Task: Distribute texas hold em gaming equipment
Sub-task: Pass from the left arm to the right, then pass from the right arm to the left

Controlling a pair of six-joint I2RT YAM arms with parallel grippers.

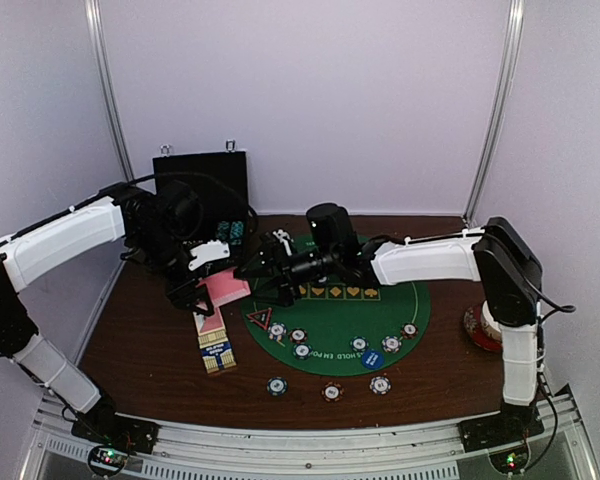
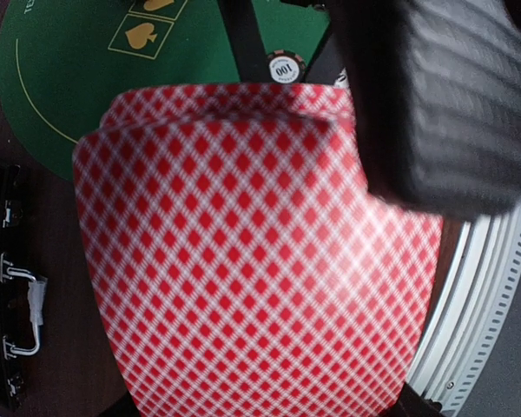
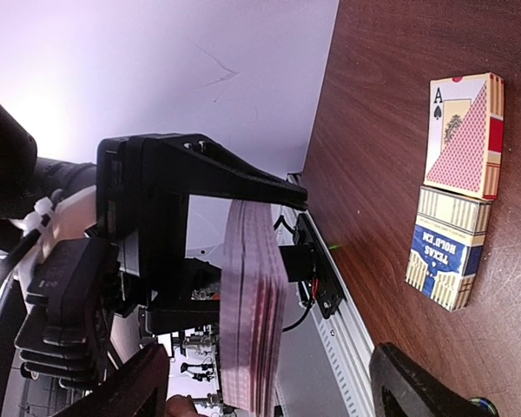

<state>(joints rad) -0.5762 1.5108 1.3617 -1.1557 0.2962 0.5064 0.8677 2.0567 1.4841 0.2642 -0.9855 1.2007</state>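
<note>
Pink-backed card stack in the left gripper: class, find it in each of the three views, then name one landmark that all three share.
Top external: the card stack sits left of centre, beside the left edge of the green mat.
Left wrist: the card stack fills most of the picture, backs to the camera.
Right wrist: the card stack is in the lower middle, edge-on.
Shared landmark: the ribbed metal rail along the table's near edge.
</note>
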